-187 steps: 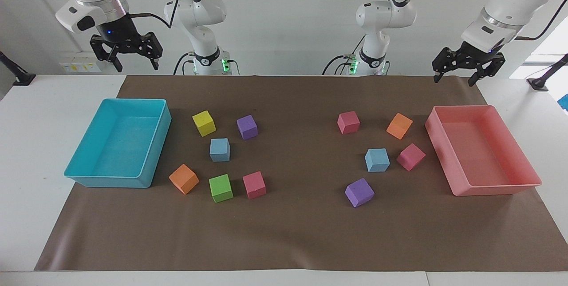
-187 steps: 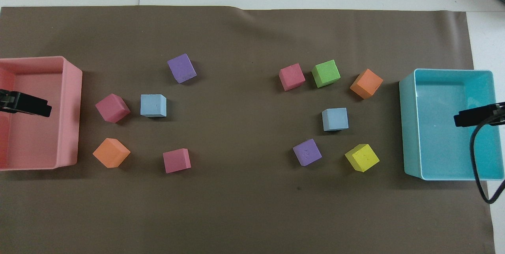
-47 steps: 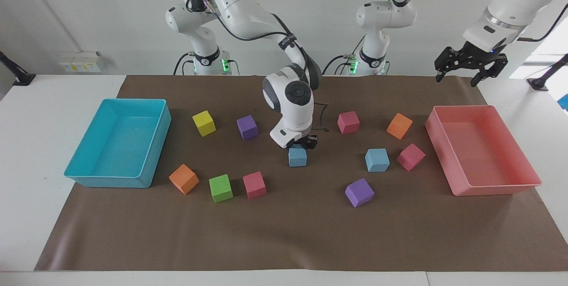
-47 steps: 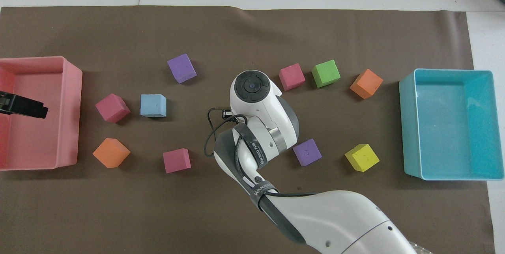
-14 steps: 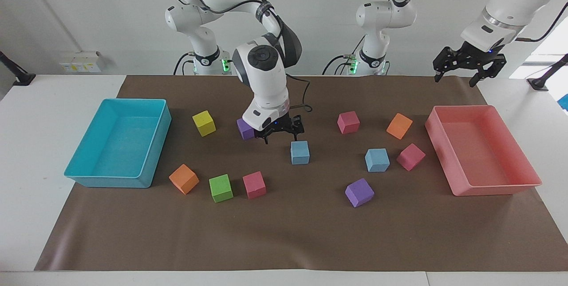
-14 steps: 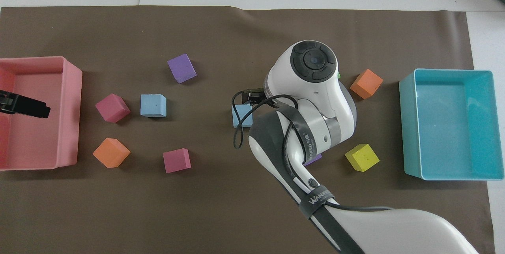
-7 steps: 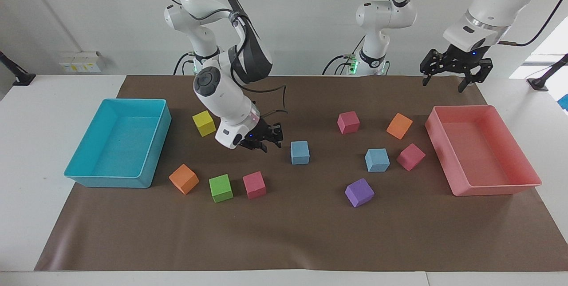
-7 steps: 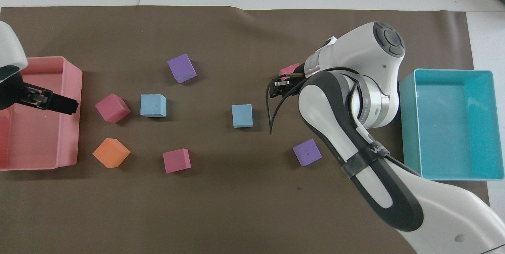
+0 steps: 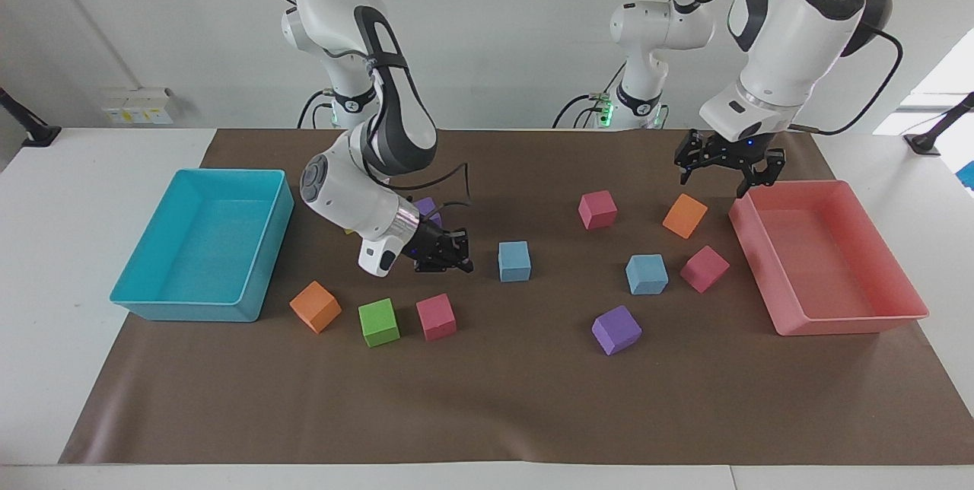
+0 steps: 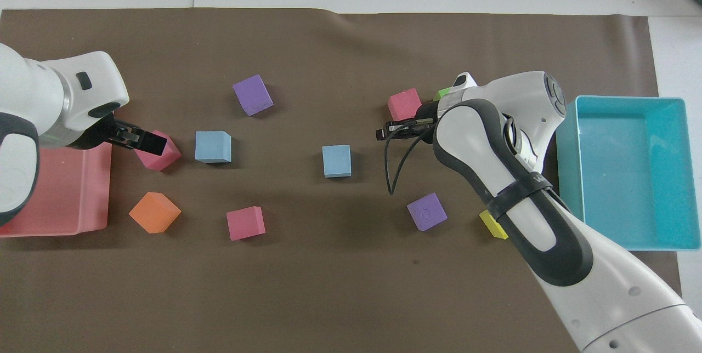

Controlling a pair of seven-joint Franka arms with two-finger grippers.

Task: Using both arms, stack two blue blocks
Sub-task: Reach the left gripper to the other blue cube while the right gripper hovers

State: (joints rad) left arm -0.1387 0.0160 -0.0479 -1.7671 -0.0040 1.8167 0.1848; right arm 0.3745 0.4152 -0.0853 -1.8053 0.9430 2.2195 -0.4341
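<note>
One blue block (image 9: pixel 514 261) sits alone in the middle of the brown mat (image 9: pixel 487 399), with bare room all round it, and the other blue block (image 9: pixel 647 274) lies just beside a pink block (image 9: pixel 705 268). The right hand (image 9: pixel 455 256) is closed and empty, low beside the middle block. The left hand (image 9: pixel 729 170) hangs open by the pink tray's (image 9: pixel 852 319) rim.

Right arm carried one blue block (image 9: pixel 514 260) from its cluster to mid-table and released it; right gripper (image 9: pixel 450 254) has since withdrawn, now closed and empty just beside that block. Left gripper (image 9: pixel 728 170), jaws apart, has come down from over the pink tray (image 9: pixel 852 319) toward the pink block beside it.
</note>
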